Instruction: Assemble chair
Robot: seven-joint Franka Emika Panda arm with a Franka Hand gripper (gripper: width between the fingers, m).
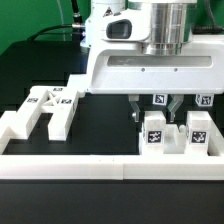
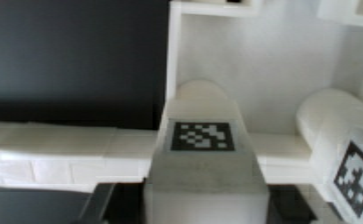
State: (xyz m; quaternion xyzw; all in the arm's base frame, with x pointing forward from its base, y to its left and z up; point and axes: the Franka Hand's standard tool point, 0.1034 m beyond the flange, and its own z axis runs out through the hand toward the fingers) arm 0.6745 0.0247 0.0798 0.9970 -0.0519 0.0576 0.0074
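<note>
My gripper (image 1: 157, 112) hangs over the exterior view's right side, with its dark fingers (image 1: 137, 110) down on either side of a chunky white chair bar (image 1: 155, 135) that bears a square tag. In the wrist view the same tagged bar (image 2: 203, 140) runs straight between the two dark fingers (image 2: 117, 200), and the gripper (image 2: 199, 208) is shut on it. A second tagged white bar (image 1: 197, 133) stands right beside it, and it also shows in the wrist view (image 2: 347, 150). In the exterior view the held bar is not hidden by the hand.
An H-shaped white chair piece (image 1: 45, 108) with tags lies at the exterior view's left. A long low white border wall (image 1: 110, 165) runs along the front, just before the two bars. Black table surface (image 1: 105, 125) lies between the pieces.
</note>
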